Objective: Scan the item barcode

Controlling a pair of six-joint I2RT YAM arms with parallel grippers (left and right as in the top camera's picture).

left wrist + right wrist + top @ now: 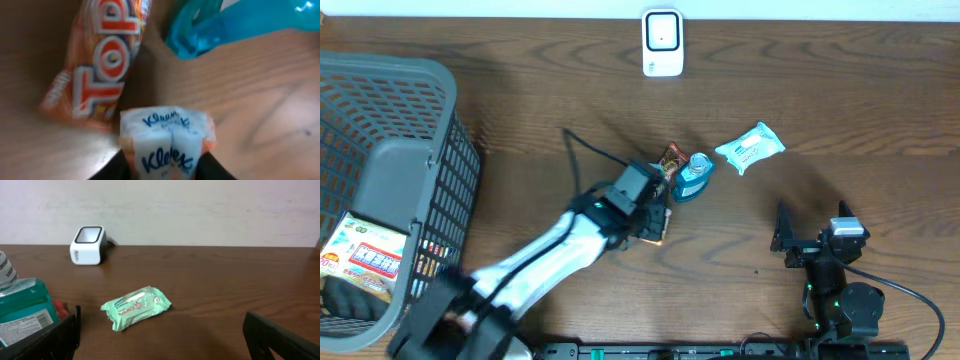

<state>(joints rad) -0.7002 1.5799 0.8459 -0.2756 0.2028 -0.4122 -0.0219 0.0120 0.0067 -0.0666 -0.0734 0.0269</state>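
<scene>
My left gripper (653,217) is opening around a small white Kleenex tissue pack (167,142), which sits between the dark jaws at the bottom of the left wrist view (167,172). I cannot tell whether the pack rests on the table or hangs just above it. Just beyond it lie an orange snack packet (102,55) and a blue bottle (235,25). The white barcode scanner (662,43) stands at the table's far edge. My right gripper (810,238) stands open near the front right (165,345), holding nothing.
A green wipes pack (750,147) lies right of the bottle (695,177) and ahead of the right gripper (136,306). A grey basket (430,150) with boxed goods fills the left side. The orange packet (670,158) touches the bottle.
</scene>
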